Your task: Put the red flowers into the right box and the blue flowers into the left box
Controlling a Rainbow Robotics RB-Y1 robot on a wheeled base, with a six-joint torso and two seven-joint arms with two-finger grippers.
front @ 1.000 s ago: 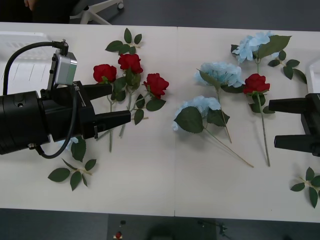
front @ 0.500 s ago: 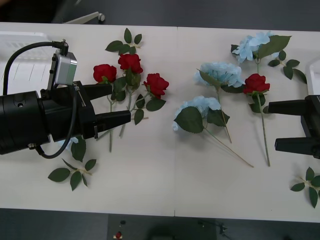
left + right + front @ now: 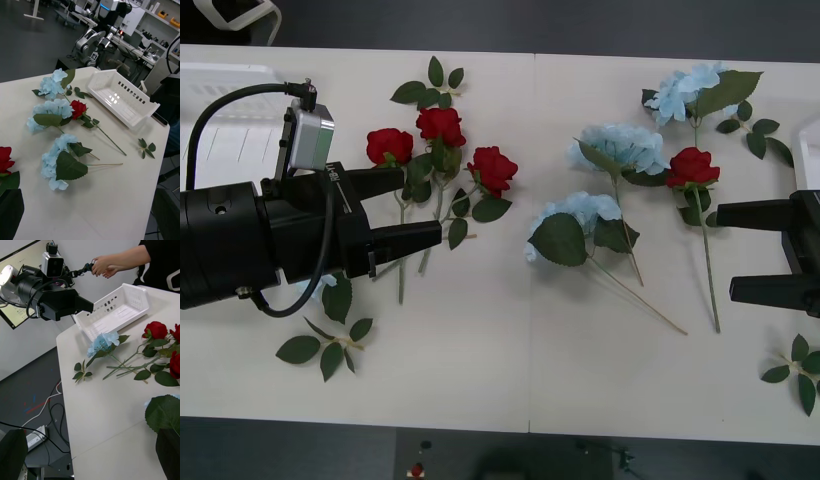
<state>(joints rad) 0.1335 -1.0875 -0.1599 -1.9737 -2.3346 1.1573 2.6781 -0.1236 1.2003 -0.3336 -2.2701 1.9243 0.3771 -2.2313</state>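
Risk: left gripper (image 3: 408,208), fingers spread and empty, sits beside three clustered red flowers (image 3: 442,125) by the left box (image 3: 220,110); tangled stems could drag neighbours. Right gripper (image 3: 740,250) spread, empty.

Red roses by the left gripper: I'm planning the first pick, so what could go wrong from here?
The three red roses lie with stems and leaves crossing, so the open left gripper might drag several along together. The fourth red rose touches the blue flowers, so the open right gripper could pull a blue one along. A blue flower lies under the left arm, so it might get swept.
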